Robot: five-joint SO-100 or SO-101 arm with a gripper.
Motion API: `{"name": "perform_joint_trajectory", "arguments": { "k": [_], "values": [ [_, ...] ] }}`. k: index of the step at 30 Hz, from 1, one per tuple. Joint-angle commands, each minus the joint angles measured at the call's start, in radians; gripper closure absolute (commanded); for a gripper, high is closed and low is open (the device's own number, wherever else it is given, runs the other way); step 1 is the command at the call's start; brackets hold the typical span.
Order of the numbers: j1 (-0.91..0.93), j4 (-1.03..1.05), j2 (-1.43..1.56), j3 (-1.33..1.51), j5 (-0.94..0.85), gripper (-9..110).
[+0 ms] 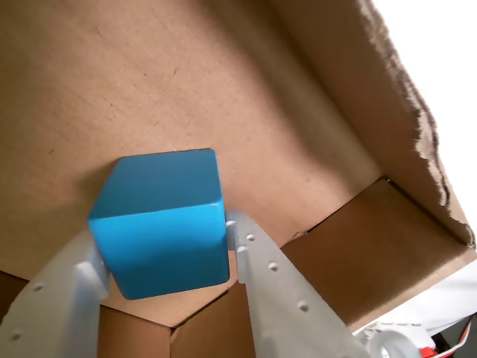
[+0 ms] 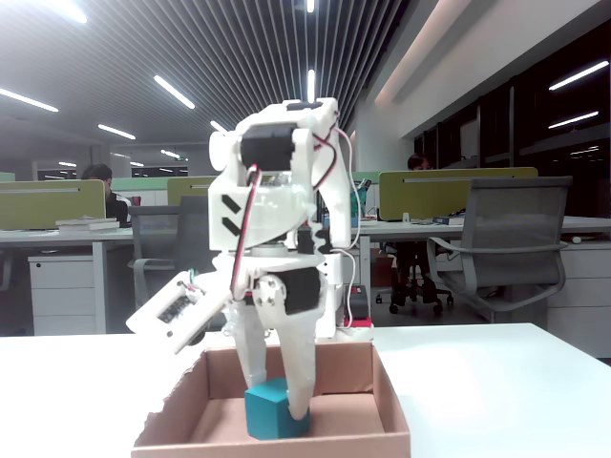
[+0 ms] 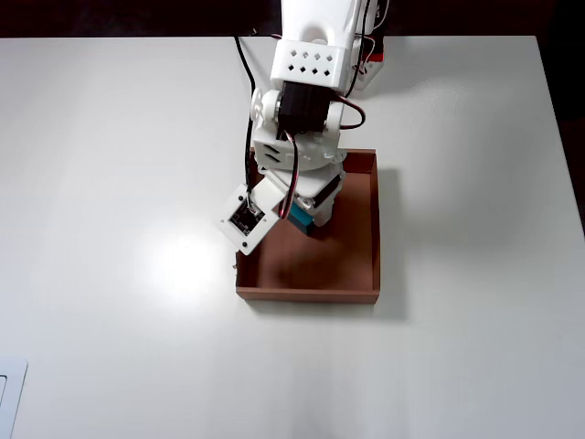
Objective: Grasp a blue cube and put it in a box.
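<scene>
The claw (image 1: 160, 253) clamped the blue cube (image 1: 160, 224) low inside the box (image 1: 335, 246); opening unevenly might have tipped it against the wall.

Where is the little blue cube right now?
The blue cube is inside the box, between the fingers of the gripper; in the fixed view it appears to rest on the floor.

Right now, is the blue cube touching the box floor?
Touching, most likely. In the fixed view the blue cube sits on the floor of the box with no gap beneath it; the gripper straddles it.
</scene>
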Motion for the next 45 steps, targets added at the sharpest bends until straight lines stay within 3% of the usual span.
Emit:
{"name": "perform_joint_trajectory", "arguments": {
  "k": [1, 13, 26, 45],
  "values": [
    [-0.017, -0.038, 0.011, 0.021, -0.008, 85],
    [-0.032, -0.034, 0.031, 0.038, 0.003, 85],
    [-0.032, -0.008, 0.054, 0.031, 0.005, 71],
    [0.003, 0.144, 0.281, 0.044, -0.011, 73]
  ]
}}
